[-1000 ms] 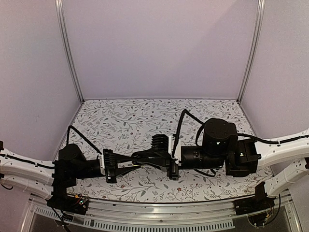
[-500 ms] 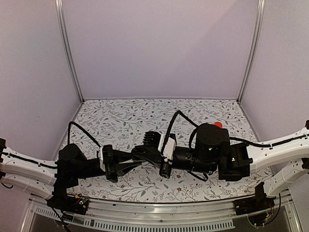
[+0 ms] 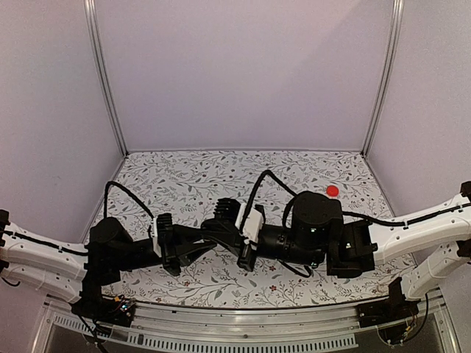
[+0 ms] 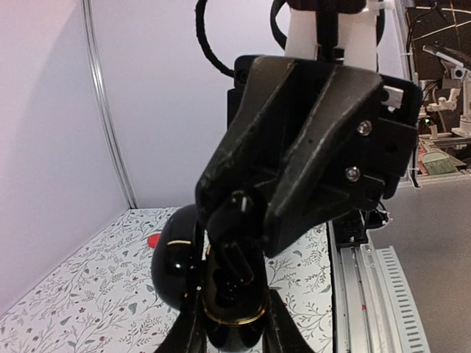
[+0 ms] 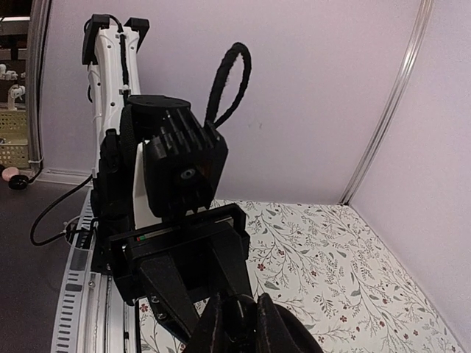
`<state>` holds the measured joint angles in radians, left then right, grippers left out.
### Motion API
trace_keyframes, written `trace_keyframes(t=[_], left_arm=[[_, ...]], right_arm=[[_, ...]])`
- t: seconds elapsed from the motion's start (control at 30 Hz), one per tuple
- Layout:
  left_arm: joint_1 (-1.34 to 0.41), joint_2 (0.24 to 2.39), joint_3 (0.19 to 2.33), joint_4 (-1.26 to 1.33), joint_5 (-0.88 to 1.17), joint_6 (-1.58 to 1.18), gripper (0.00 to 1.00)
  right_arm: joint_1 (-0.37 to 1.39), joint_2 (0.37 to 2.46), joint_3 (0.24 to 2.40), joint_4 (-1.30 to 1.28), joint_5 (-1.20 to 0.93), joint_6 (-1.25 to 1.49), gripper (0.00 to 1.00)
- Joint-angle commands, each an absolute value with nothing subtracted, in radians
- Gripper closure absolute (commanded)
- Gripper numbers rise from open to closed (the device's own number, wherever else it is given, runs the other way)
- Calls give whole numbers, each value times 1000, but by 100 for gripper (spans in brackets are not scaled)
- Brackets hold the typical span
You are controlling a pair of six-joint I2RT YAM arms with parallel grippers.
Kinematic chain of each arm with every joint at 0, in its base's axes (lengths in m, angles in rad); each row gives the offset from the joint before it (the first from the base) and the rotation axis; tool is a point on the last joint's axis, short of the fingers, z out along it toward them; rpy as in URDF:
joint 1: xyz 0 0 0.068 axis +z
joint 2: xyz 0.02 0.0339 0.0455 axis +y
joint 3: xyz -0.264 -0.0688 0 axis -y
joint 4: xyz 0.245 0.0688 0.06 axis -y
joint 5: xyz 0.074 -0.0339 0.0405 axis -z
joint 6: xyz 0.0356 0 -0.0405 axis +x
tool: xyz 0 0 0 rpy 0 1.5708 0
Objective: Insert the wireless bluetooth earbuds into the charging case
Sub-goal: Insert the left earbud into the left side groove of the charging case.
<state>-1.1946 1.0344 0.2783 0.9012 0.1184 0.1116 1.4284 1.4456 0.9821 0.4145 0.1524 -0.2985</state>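
My left gripper (image 4: 234, 332) is shut on the black charging case (image 4: 232, 315). The case stands open, its gold-rimmed body up and its lid (image 4: 175, 257) tipped to the left. Coming in level from the right, my right gripper (image 4: 246, 213) is shut on a small glossy black earbud (image 4: 234, 256), whose lower end reaches into the case's cavity. From above, both grippers meet over the table's near middle, left (image 3: 210, 239) and right (image 3: 224, 229). In the right wrist view the earbud (image 5: 239, 316) sits pinched between my fingers. A red round object lies loose on the table at the back right.
The floral table top (image 3: 184, 184) is walled by plain panels on three sides. A metal rail (image 4: 368, 279) runs along the near edge beside the arm bases. The left arm's wrist block (image 5: 184, 184) fills the middle of the right wrist view.
My right arm has slid left with the black earbud, uncovering the red round object behind it. The left gripper with the case has tilted slightly.
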Motion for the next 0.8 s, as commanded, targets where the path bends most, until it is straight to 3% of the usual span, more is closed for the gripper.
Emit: trace_keyframes(t=[0.0, 0.77], left_arm=[[-1182, 1027, 304, 926, 120, 80, 100], [-1164, 1006, 309, 908, 116, 65, 100]], right_arm=[[1434, 1461, 981, 446, 186, -271, 88], [1430, 1516, 1015, 403, 261, -257, 88]])
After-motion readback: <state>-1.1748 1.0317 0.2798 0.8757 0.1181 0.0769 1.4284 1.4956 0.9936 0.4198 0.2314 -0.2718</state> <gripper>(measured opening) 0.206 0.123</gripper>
